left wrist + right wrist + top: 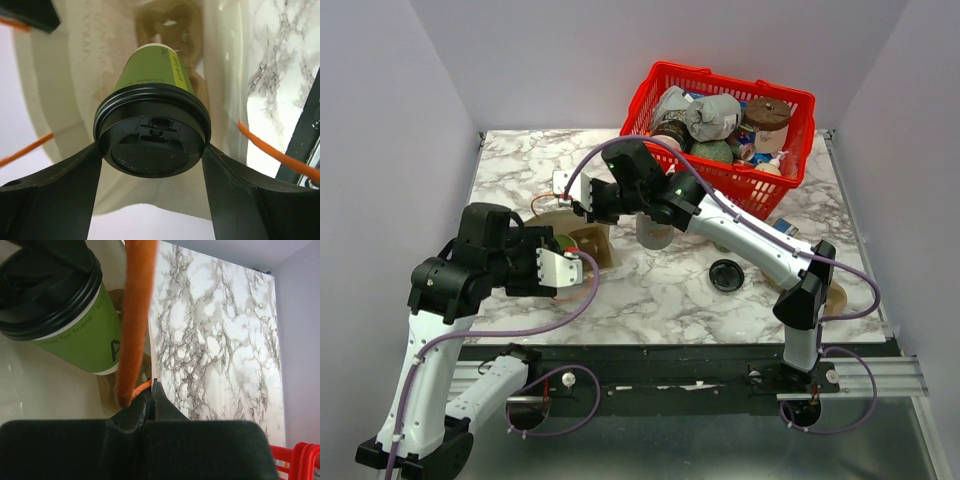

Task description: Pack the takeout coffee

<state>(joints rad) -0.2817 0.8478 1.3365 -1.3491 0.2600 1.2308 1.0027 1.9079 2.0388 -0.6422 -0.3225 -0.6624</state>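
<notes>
Squarely in left hand [152,151] — takeout coffee [151,95]

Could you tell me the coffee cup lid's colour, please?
The lid is black, clearest in the left wrist view.

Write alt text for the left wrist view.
The left gripper grips the takeout coffee by its black lid, the green cup pointing into a pale bag with orange handles. A brown cardboard carrier lies beyond; marble table at right.
</notes>
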